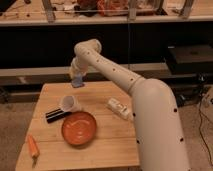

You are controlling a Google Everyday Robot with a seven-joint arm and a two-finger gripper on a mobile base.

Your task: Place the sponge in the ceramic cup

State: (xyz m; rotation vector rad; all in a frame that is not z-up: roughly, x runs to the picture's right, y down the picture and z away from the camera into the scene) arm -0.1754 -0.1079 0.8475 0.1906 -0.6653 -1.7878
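**Sponge held over far edge of table, cup nearer the camera**

The gripper hangs over the far edge of the table, at the end of the arm that reaches in from the right. Its fingers are closed on the sponge, a small blue block that sticks out below them, clear of the tabletop.

The cup stands on the table nearer the camera than the sponge and slightly to its left, apart from it. It looks tilted. A black bar lies just beside the cup's left side, and the bowl sits just in front of it. A white bottle lies to the right, and a carrot lies at the near left corner.
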